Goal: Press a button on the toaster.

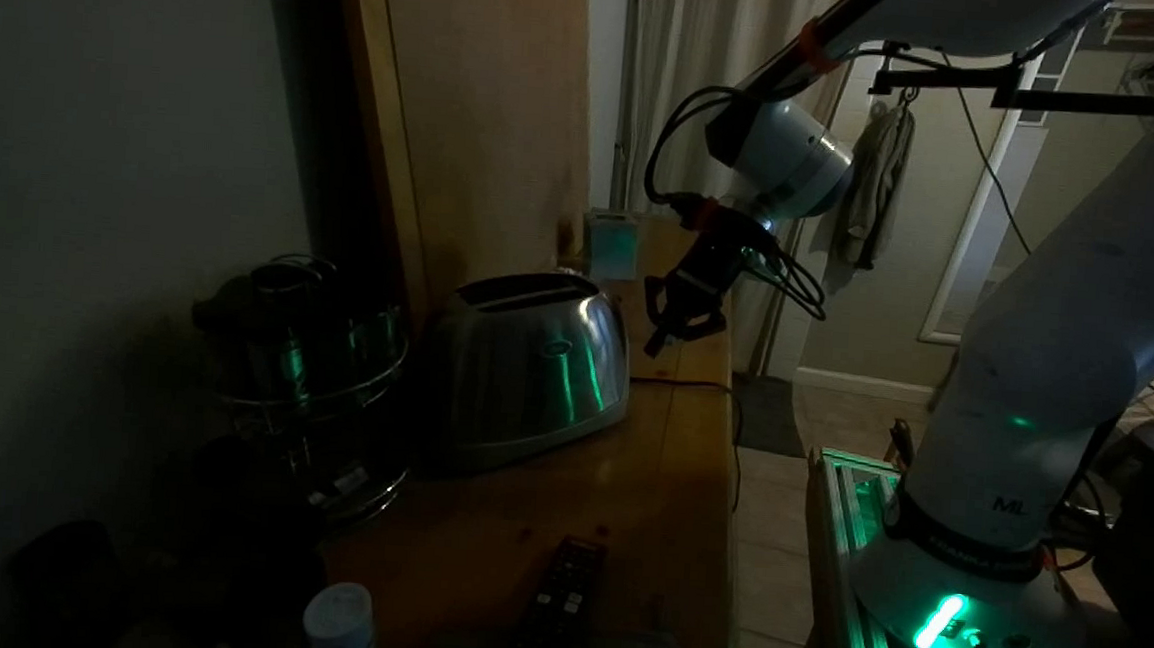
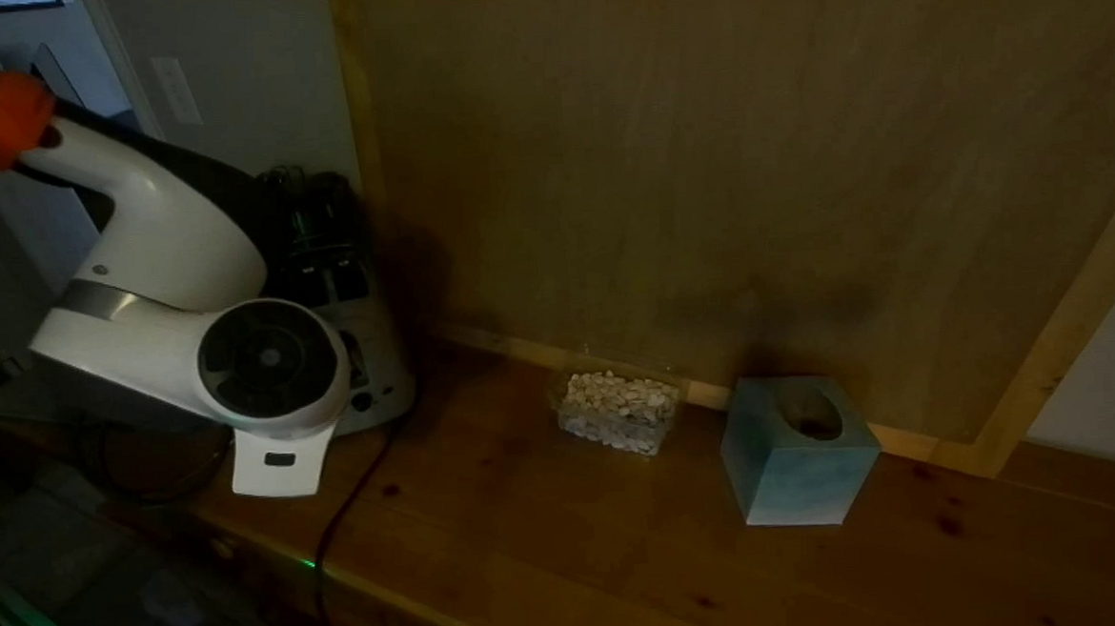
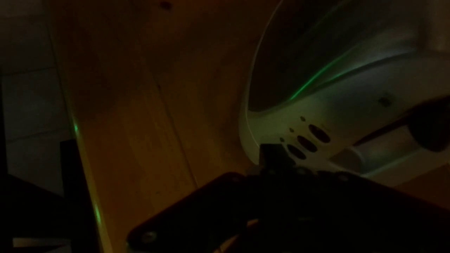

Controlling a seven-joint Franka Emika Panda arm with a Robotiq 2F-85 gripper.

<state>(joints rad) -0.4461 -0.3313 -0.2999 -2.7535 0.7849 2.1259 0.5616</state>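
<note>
The wrist view shows us the control end of the toaster (image 3: pixel 351 88), which stands upright on the wooden surface (image 3: pixel 140 140), with three dark oval buttons (image 3: pixel 307 143) in a slanting row near its base. Just beside the row's end button, as we look down on it, is the tip of the hand (image 3: pixel 276 154), its fingers together; in an exterior view we see the fingertips (image 1: pixel 655 346) near that end of the toaster but apart from it. A cord (image 2: pixel 362 492) runs from the same end across the surface and over an edge. The arm (image 2: pixel 172 238) hides part of the toaster in an exterior view, and the hand with it. Near the toaster's other end we make out a round wire rack (image 1: pixel 373 384), its dark contents (image 1: pixel 320 348) too dim to tell. A remote control (image 1: pixel 560 599) lies farther along, with a pale-topped container (image 1: pixel 343 615) upright to one side. Past the control end we find a see-through box (image 2: pixel 612 439) of small pale pieces (image 2: pixel 619 397), then a bluish tissue box (image 2: pixel 795 477), both near an upright wooden panel (image 2: pixel 749 150). Farther off, a garment (image 1: pixel 874 187) hangs by a wall (image 1: pixel 872 332).
</note>
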